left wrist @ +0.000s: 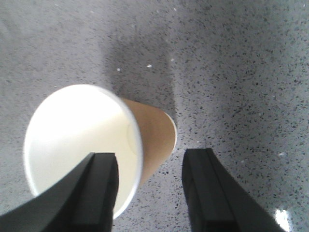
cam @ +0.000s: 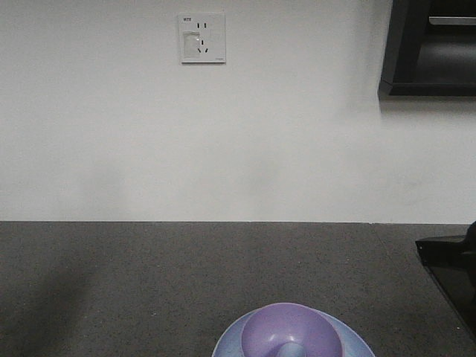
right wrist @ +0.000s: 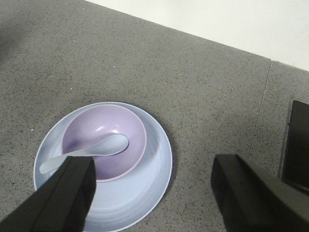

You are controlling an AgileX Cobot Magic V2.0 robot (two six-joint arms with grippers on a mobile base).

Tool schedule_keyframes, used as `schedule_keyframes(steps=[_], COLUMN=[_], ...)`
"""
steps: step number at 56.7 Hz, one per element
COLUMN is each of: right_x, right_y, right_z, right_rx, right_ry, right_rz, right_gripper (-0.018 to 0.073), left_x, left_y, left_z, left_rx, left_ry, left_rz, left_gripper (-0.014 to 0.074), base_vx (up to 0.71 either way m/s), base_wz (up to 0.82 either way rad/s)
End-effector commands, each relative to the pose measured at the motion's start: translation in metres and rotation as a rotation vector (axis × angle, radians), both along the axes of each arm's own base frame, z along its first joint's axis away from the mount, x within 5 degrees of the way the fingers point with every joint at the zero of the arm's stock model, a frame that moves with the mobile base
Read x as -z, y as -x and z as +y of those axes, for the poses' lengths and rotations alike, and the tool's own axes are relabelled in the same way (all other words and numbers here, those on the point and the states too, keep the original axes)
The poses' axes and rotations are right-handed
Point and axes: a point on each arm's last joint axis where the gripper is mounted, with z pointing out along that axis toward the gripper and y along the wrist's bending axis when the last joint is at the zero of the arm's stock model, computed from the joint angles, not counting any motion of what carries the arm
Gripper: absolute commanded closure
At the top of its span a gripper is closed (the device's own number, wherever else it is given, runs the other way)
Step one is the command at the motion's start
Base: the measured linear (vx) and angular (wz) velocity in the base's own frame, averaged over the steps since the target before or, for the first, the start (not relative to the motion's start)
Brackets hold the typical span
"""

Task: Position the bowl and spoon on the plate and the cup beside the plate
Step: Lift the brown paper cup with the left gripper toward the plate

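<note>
left wrist-mounted view: the left gripper (left wrist: 149, 193) is spread open, one finger over the mouth of the cup (left wrist: 82, 140), the other outside its brown wall. a hard pinch could crumple or tip it. the cup stands on the speckled counter (left wrist: 241, 72), with open room around it. the right gripper (right wrist: 159, 193), also open, hovers high to the right of the plate (right wrist: 157, 159), which holds the bowl (right wrist: 104, 130) and the spoon (right wrist: 96, 147). a black object (right wrist: 299, 140) lies near the right edge.

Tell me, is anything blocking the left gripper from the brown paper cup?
Nothing visible blocks it. The open left gripper hangs at the tapered brown paper cup, one finger over its white inside, the other outside its wall.
</note>
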Motion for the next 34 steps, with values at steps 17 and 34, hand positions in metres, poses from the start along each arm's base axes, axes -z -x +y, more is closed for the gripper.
schedule_keyframes(steps=[17, 34], right_x=[-0.018, -0.018], right_y=[0.004, 0.004], right_z=[-0.002, -0.002], right_rx=[0.007, 0.007], right_ry=[-0.026, -0.026], right_rz=[-0.116, -0.117], right_gripper=[0.0013, 0.0013], left_x=[0.000, 0.002], left_y=[-0.014, -0.014], left_z=[0.011, 0.018], left_rx=[-0.039, -0.061], left_ry=[-0.019, 0.052], left_rz=[-0.045, -0.052], left_gripper=[0.0167, 0.0276], base_vx=[0.00, 0.00], base_wz=[0.00, 0.00])
